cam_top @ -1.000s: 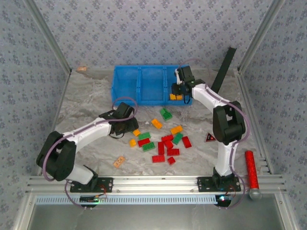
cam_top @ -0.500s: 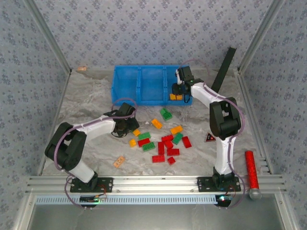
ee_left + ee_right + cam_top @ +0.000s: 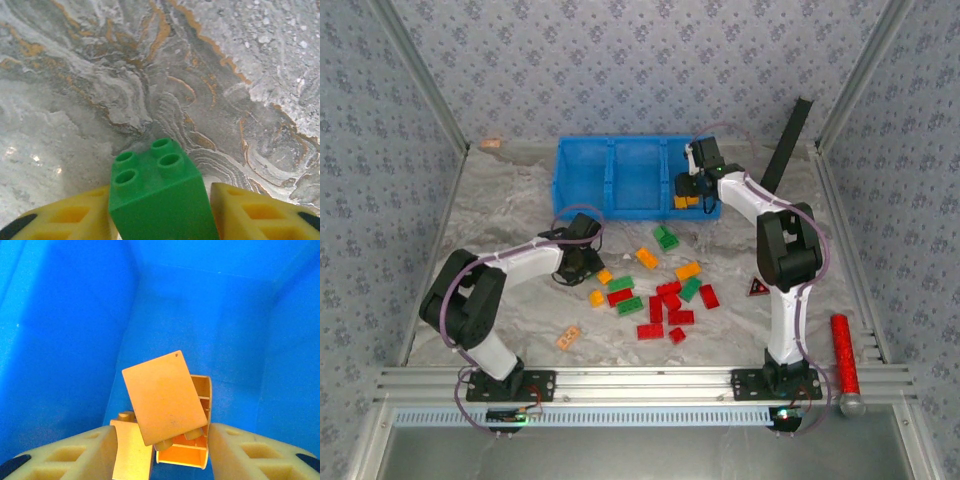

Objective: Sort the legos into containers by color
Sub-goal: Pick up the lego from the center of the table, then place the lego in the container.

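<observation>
My left gripper (image 3: 159,195) is closing on a green lego (image 3: 152,177), studs pointing away, just over the marbled table; it sits at the heap's left edge (image 3: 582,262). My right gripper (image 3: 162,432) stands open inside the right compartment of the blue containers (image 3: 582,203). A tilted orange lego (image 3: 162,395) lies loose between its fingers, resting on two other orange legos (image 3: 192,457). The other two compartments look bare. Loose legos lie mid-table: green (image 3: 666,238), orange (image 3: 647,258), red (image 3: 669,291) and several more.
A pale peach flat piece (image 3: 568,338) lies near the front left. A red cylinder (image 3: 844,355) rests at the right rail, a small triangle sign (image 3: 758,288) beside the right arm. A black bar (image 3: 785,148) leans at the back right.
My left jaws have been closing on the green lego and that arm's elbow has drawn in. My right jaws have opened, letting go of the orange lego in the right compartment.
</observation>
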You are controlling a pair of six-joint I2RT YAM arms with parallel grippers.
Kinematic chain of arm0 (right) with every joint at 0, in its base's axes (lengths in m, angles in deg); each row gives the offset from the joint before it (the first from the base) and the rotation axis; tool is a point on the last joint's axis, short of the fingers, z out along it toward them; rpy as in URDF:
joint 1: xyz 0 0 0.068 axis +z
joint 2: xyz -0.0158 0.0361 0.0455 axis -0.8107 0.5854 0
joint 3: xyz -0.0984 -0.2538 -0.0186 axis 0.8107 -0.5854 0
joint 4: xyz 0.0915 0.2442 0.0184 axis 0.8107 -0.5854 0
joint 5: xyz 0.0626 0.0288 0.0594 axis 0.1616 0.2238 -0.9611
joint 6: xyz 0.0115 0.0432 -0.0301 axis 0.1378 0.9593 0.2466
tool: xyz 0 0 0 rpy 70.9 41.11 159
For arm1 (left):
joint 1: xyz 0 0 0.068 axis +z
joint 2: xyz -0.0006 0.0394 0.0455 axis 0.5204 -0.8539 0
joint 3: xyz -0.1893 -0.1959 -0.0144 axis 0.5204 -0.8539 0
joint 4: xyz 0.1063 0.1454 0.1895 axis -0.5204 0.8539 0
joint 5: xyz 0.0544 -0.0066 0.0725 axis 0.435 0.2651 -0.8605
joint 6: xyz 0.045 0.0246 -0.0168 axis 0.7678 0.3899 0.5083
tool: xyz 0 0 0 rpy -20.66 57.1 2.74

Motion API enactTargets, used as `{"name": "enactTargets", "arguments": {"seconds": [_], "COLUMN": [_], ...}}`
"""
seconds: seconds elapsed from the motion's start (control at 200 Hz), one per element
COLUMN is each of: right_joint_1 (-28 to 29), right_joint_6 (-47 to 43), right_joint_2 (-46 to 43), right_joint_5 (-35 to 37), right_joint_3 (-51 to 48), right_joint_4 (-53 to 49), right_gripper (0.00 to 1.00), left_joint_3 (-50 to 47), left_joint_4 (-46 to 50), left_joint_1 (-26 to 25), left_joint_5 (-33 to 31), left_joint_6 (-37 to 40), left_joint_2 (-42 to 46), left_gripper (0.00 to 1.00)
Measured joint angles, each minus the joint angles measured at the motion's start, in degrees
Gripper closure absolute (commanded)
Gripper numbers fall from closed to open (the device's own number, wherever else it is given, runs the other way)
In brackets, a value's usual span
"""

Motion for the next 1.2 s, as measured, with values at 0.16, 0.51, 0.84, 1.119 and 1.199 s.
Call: {"name": "enactTargets", "arguments": {"seconds": [0.16, 0.51, 0.84, 1.119, 1.199], "right_joint_1": [0.26, 0.63, 0.66, -0.33, 0.96], "right_joint_6": [-0.02, 2.19, 11.23, 24.48, 29.14], "right_joint_2": [-3.76, -22.67, -41.70, -46.01, -45.97], "right_joint_5": [0.02, 0.00, -1.46, -6.23, -6.43], "right_joint_3": [-2.89, -17.70, -36.96, -45.38, -48.15], "right_joint_4": [0.11, -0.09, -3.21, -0.90, -0.46], "right_gripper": [0.47, 0.41, 0.39, 0.34, 0.34], "left_joint_3": [0.09, 4.17, 24.87, 36.17, 37.86], "left_joint_4": [-1.09, 4.20, 10.14, 10.16, 9.88], "left_joint_1": [-0.02, 0.00, 0.02, 2.64, 3.98], "left_joint_5": [0.85, -1.90, -10.25, -12.46, -12.24], "left_joint_6": [0.63, 6.12, 19.04, 25.62, 26.08], "left_joint_2": [-0.31, 0.79, 0.98, -6.80, -10.25], "left_gripper": [0.71, 0.78, 0.78, 0.78, 0.78]}}
